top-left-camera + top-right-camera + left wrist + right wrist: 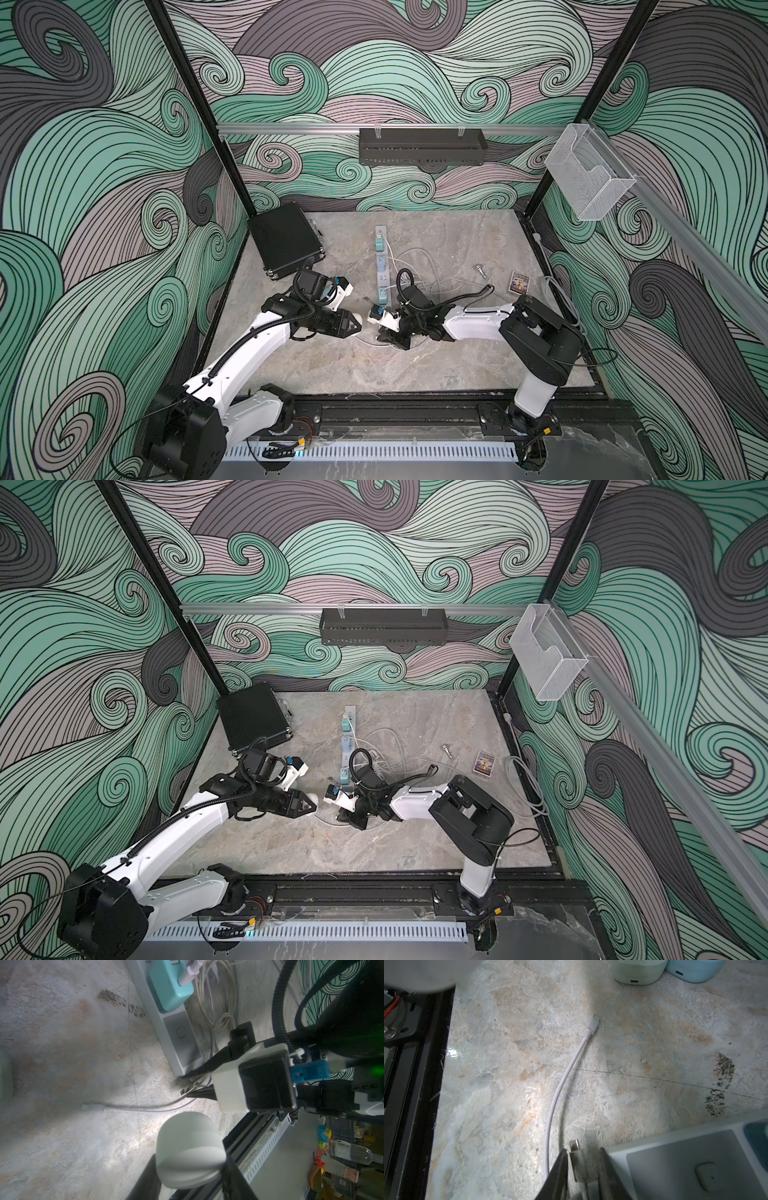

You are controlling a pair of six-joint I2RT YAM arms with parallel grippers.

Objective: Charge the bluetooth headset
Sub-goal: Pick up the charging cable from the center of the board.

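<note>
I have the white headset case (190, 1149) pinched between the two fingers of my left gripper (356, 323). It sits off to the left of the power strip's (381, 266) near end and does not touch the strip.

Facing it, my right gripper (583, 1150) is down at that same end of the strip. Its jaws straddle the silver plug (576, 1159) of a charging cable. One finger looks pressed against the plug and the other shows a thin gap, so I cannot tell whether the plug is truly gripped. In both top views, bare table separates the two grippers.

A second white cable (562, 1088) lies loose on the marble table (457, 353), curving out from beside the strip's near end with its connector free. A teal adapter (170, 987) is plugged into the strip just beyond the grey switch panel (181, 1036). A bundle of white cable (216, 1012) lies along the strip's right side.

Farther from the strip than the loose cable, the right wrist view shows a pale green case (639, 972) and a light blue case (695, 970) side by side on the table. A black box (286, 245) lies well to the left of the strip's far end.
</note>
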